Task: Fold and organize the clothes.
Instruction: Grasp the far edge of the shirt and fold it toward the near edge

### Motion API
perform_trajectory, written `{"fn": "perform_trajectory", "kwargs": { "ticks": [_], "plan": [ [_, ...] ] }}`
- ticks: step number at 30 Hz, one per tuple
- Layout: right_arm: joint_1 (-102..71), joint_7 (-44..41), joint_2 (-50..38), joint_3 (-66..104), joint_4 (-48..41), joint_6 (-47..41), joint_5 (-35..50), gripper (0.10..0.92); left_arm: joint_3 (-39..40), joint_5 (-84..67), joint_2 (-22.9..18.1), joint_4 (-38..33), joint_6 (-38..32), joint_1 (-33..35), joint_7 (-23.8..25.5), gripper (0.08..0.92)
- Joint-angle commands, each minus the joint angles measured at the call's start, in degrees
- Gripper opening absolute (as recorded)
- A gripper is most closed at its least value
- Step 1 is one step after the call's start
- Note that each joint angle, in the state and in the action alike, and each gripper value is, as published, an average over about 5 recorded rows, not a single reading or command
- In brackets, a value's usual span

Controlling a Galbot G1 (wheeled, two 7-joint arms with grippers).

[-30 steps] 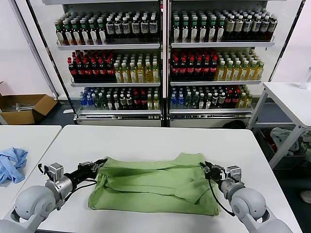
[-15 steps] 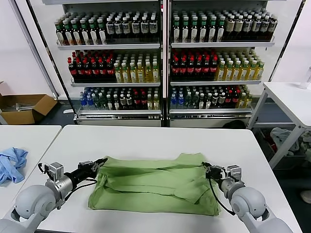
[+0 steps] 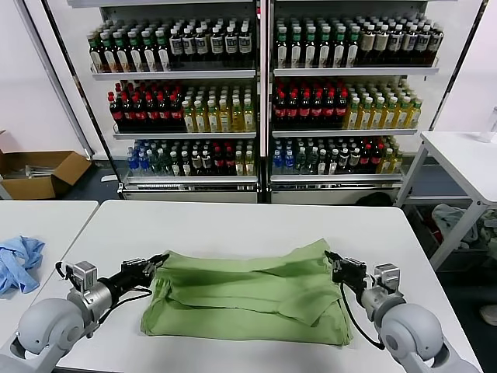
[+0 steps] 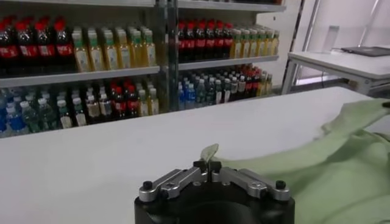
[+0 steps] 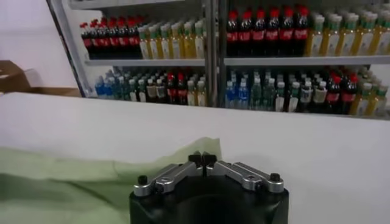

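both pincers, left pincer (image 3: 161, 260) and right pincer (image 3: 332, 259), are clamped tight on the far corners of the green shirt (image 3: 248, 295) lying on the white surface (image 3: 248, 221), and with such thin pinches an uneven pull could slip a corner free.

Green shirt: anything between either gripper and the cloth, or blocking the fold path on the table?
Nothing visible. The left gripper and right gripper are each shut on a far corner of the green shirt. The table beyond it is bare.
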Motion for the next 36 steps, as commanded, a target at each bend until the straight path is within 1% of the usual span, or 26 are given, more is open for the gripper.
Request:
{"fn": "perform_trajectory", "kwargs": {
  "ticks": [1, 8, 13, 19, 25, 27, 29, 33, 35, 36],
  "plan": [
    [-13.0, 0.0, 0.8, 7.6, 8.7, 0.0, 1.4, 0.106, -3.9, -0.3, 0.9, -4.0, 0.2, 6.2, -0.2, 0.092],
    [-24.4, -1.1, 2.7, 12.8, 12.0, 0.0, 1.7, 0.106, -8.7, 0.3, 0.9, -7.3, 1.5, 14.2, -1.0, 0.092],
    [-28.6, -2.7, 3.1, 14.1, 12.3, 0.3, 0.3, 0.106, -10.0, 2.6, 0.1, -7.7, 2.5, 18.4, -1.0, 0.092],
    [-28.1, -3.5, 3.1, 12.9, 10.8, 0.5, -1.7, 0.106, -8.5, 5.7, -1.9, -7.4, 2.4, 20.8, -0.8, 0.092],
    [-27.3, -5.5, 2.6, 13.4, 11.7, 0.7, -1.4, 0.111, -8.8, 6.5, -3.0, -8.0, 2.2, 20.6, -1.6, 0.092],
    [-26.9, -6.5, 2.7, 14.1, 12.1, 1.3, -0.9, 0.137, -9.4, 6.4, -2.9, -8.1, 2.2, 20.3, -2.0, 0.099],
    [-26.6, -7.5, 2.7, 15.2, 12.2, 2.4, -0.3, 0.189, -10.1, 6.1, -2.9, -8.4, 2.1, 19.9, -2.4, 0.13],
    [-25.5, -9.3, 2.6, 19.1, 10.9, 7.0, 0.3, 0.301, -11.5, 3.4, -3.1, -9.3, 0.9, 19.0, -4.3, 0.239],
    [-24.6, -10.0, 2.5, 21.9, 9.3, 10.0, 0.4, 0.362, -11.5, 0.9, -3.6, -9.9, -0.5, 18.4, -6.5, 0.3],
    [-24.2, -10.6, 2.5, 23.5, 8.3, 11.6, 0.3, 0.388, -11.2, -0.5, -4.0, -10.3, -1.4, 18.0, -8.5, 0.326]
  ]
}}
